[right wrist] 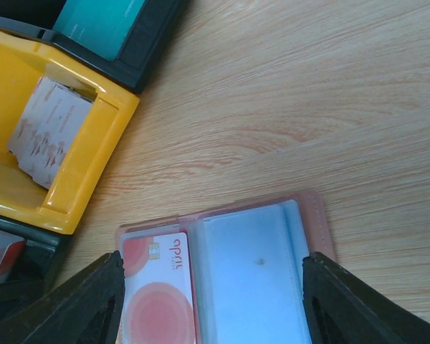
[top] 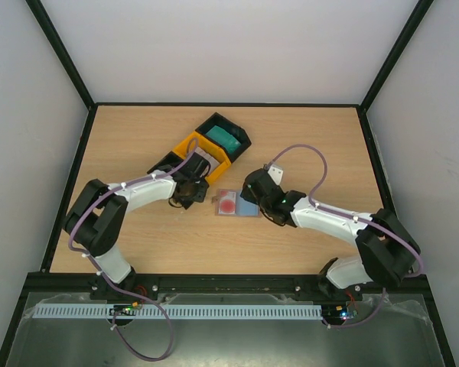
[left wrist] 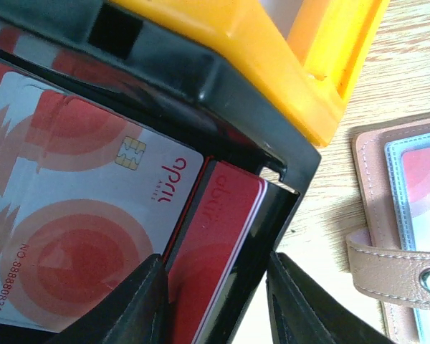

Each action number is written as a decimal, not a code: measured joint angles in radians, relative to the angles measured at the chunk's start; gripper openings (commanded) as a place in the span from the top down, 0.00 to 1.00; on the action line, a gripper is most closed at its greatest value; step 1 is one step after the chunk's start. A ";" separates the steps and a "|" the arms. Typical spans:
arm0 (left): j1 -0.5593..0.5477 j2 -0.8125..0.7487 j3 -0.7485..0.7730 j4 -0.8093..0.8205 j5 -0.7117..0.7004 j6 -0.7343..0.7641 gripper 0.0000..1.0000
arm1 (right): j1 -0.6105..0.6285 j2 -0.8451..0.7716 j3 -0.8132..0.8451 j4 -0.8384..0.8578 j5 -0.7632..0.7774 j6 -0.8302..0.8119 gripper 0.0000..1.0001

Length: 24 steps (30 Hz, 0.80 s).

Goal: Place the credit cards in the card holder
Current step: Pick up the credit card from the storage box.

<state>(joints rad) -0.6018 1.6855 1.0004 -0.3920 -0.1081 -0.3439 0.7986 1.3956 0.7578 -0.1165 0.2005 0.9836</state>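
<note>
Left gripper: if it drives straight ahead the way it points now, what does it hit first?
The left gripper would first meet the tilted red card standing between its jaws in a corner of the black tray, then probably the tray floor. Depth is unclear; the jaws may touch the card.

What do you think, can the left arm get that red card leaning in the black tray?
Probably yes. The jaws of the left arm sit either side of the leaning red card, nothing between. The wall of the black tray is close by one jaw and might crowd it.

Card holder (right wrist: 251,287) lower part cut off by frame edge.
</note>
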 measured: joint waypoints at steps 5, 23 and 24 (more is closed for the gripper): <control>0.000 -0.004 0.001 -0.003 0.002 0.006 0.64 | -0.001 0.024 0.021 0.004 -0.012 -0.041 0.34; 0.000 -0.012 0.029 -0.094 -0.007 0.034 0.69 | -0.006 0.027 0.010 0.051 -0.046 -0.087 0.32; 0.000 -0.013 0.030 -0.100 -0.008 0.034 0.69 | -0.006 0.027 0.010 0.055 -0.048 -0.087 0.32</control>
<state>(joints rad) -0.6018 1.6730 1.0306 -0.4919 -0.1162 -0.3099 0.7929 1.4223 0.7677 -0.0612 0.1524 0.8967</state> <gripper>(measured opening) 0.311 0.675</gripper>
